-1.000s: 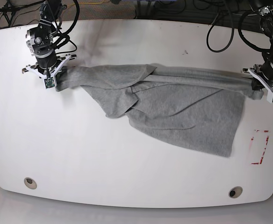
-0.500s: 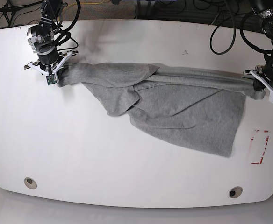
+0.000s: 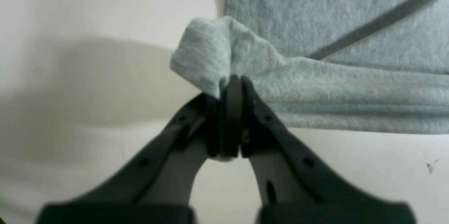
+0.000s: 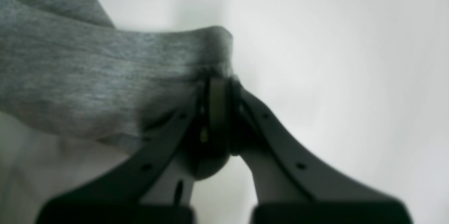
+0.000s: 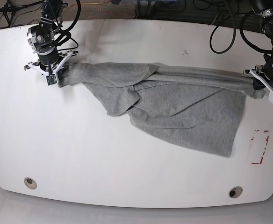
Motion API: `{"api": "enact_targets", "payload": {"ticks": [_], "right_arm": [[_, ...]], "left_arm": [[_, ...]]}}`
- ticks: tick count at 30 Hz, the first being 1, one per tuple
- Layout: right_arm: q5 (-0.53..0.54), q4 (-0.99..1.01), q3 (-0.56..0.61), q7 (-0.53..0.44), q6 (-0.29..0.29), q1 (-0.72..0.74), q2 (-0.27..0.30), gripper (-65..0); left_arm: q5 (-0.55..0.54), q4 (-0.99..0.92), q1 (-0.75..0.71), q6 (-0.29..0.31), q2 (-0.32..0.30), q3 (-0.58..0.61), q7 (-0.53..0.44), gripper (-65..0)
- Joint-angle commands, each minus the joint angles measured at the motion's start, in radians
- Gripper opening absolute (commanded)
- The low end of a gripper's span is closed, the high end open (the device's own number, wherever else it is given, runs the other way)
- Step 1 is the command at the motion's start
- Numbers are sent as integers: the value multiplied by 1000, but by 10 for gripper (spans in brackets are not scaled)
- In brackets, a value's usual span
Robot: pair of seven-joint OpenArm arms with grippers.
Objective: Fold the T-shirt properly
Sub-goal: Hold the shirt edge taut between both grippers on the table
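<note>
I have the T-shirt [image 5: 174, 109] strung taut from nine to three o'clock along the table [image 5: 80, 163], left gripper [image 5: 257, 88] and right gripper [image 5: 57, 77] each clamped on one end, its loose body trailing toward five o'clock.

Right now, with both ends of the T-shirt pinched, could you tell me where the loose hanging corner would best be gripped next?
Probably the T-shirt's lowest corner, taken from the table's near edge. That corner lies flat and free, pointing toward the front, with bare table around it. The left gripper and right gripper are both clamped on bunched ends, so one would have to release first.
</note>
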State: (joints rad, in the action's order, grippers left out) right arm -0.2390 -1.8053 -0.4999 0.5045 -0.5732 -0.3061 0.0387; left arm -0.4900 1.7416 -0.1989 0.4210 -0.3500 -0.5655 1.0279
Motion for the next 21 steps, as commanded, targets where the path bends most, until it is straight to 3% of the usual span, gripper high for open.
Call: {"api": "enact_targets", "payload": {"ticks": [1, 21], "right_arm": [[0, -6, -3, -17, 11, 6, 8, -650], [-1, 17, 36, -17, 12, 9, 11, -650]], "left_arm": [[3, 14, 9, -1, -17, -6, -19, -650], [3, 19, 3, -1, -17, -9, -13, -650]]}}
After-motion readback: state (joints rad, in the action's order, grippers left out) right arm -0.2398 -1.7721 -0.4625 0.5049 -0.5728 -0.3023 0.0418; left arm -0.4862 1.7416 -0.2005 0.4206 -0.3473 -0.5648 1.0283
